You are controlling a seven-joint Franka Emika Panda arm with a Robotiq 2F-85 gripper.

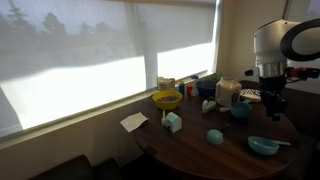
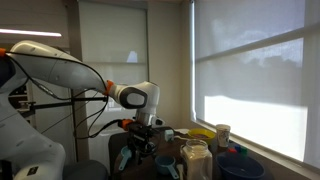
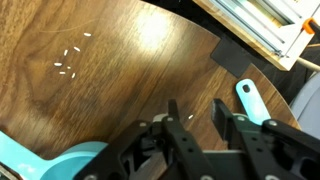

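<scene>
- The pincer hung low over the dark wooden table. Its jaws stood apart with bare wood between them, and it held nothing.
- The teal bowl lay closest. Its handle and a curve of its rim showed in the wrist view, the rim at the lower edge, just beside the pincer. Whether the two touched could not be told.
- The handle of a second teal bowl showed on the side of the pincer away from the teal bowl. It was just beside one finger, and its lower end was hidden behind the pincer.
- A few small white specks dotted the wood a little beyond the teal bowl.
- A dark flat square lay farther from the teal bowl than the second bowl's handle did, at the table's edge.
- In an exterior view, a teal cup stood near the second teal bowl, on its window side.
- The teal bowl sat behind the second one, with a pale jar just past it.
- A small teal box and a yellow bowl stood well apart from the teal bowl, toward the blinds.
- A white sheet lay farthest from the teal bowl, beyond the small teal box.
</scene>
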